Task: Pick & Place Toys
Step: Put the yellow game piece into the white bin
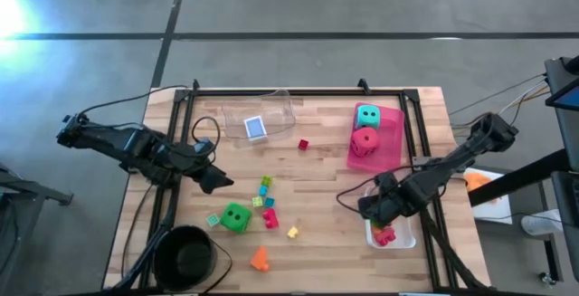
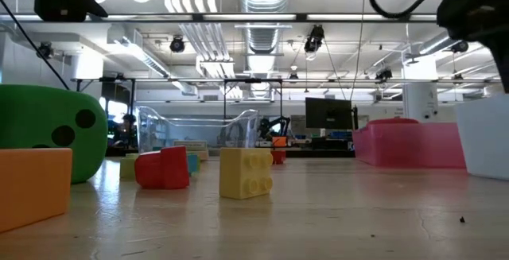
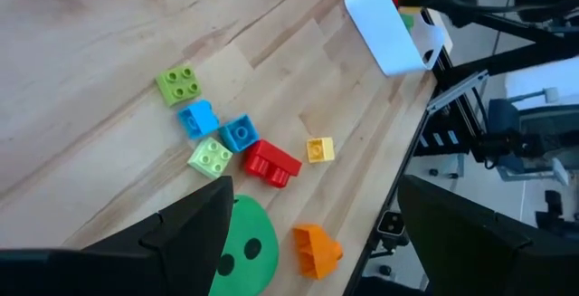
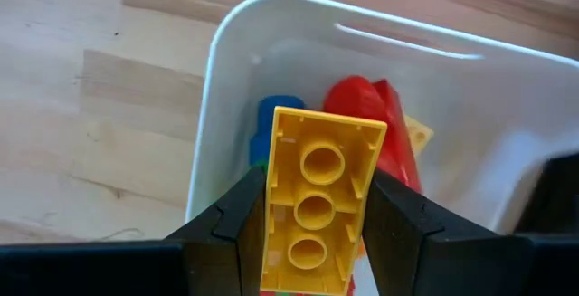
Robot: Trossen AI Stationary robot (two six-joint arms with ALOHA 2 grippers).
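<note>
Over the white tray [image 4: 271, 42], the right gripper [image 4: 312, 228] pinches a long yellow brick [image 4: 317, 196], which hides most of the red and blue pieces inside. Beside the green die [image 1: 237, 216], the left gripper [image 1: 217, 183] hangs wide and empty above loose bricks; from the low view, the clear tray's contents are probably too blurred to name.

The green die [image 3: 242, 251] is partly hidden behind a finger [image 3: 172, 237] of the left gripper and cut off by the frame edge. In the white tray [image 4: 271, 33], the blue brick [image 4: 271, 119] and red brick [image 4: 380, 119] are largely covered by the yellow brick [image 4: 317, 201]. The orange block [image 2: 32, 184] is cropped in the low view.
</note>
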